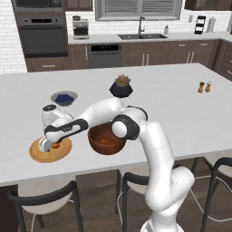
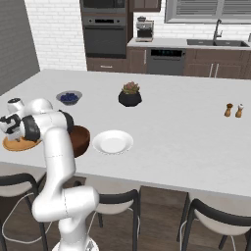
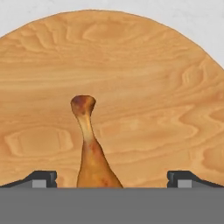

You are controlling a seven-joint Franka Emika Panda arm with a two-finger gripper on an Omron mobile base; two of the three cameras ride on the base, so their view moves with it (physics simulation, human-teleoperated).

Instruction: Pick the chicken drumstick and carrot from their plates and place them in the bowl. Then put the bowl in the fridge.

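Fingertips of gripper stand wide apart at bottom of hand view, w/ chicken drumstick between them, not pinched; thick end sits nearest cam, thin bone end points away across wooden plate; drumstick lies flat on plate, roughly mid-disc; whether pads touch meat can't be told.

From left base view, gripper hangs low over wooden plate, fingers pointing down onto it, a bit of drumstick showing just beside it; plate sits near front edge of counter, toward its left end; just right of plate stands bowl, dark red-brown wood, partly behind arm's elbow, w/ carrot lying inside on its floor.

Right base view: wooden plate is at counter's left front edge, bowl next to it, white plate just beyond bowl along front edge, nothing on it.

Farther back on counter: small grey bowl of blueberries behind wooden plate; black plant pot w/ succulent near counter's middle; salt & pepper shakers close together toward right edge; black stools tucked under front edge.
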